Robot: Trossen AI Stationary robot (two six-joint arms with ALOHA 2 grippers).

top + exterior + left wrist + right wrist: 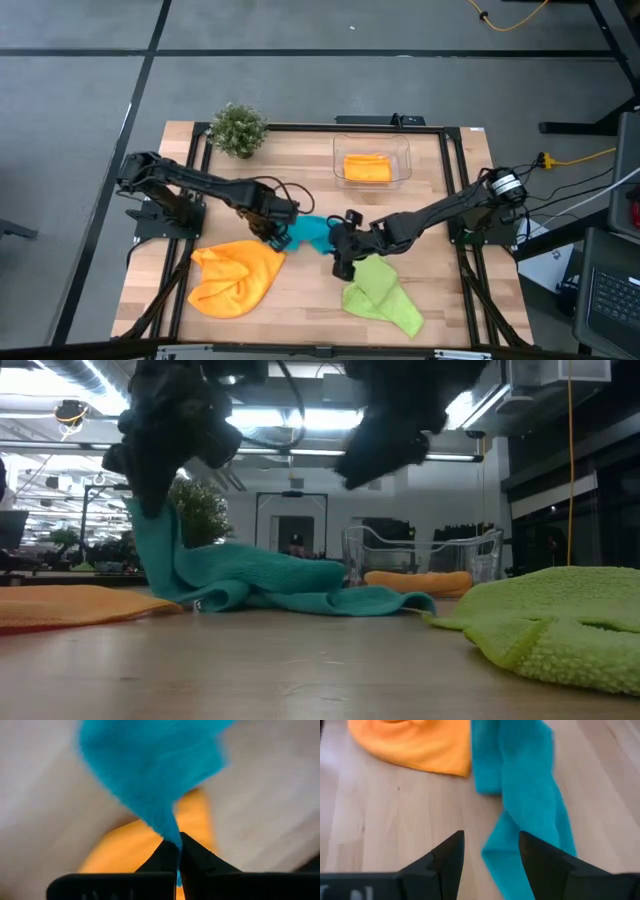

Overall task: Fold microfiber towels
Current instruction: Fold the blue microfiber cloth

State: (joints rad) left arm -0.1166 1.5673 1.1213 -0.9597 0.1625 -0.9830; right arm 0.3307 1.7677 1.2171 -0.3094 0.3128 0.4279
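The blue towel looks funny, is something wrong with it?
Nothing broken. The teal towel is bunched and half-lifted, because the left tool pinches one corner up while the rest drags on the table.

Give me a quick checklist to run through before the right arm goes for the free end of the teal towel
1. Left gripper shut on the teal towel corner: ok.
2. Held corner lifted, rest of the towel trailing on the table: ok.
3. Right gripper open, holding nothing: ok.
4. Right gripper lined up with the towel's free end: ok, that end lies just ahead of its fingers.
5. Towel flat and untwisted: not ok, it is bunched and narrow.
6. Orange towel and green towel apart from the teal one: cannot tell, the orange lies very close.
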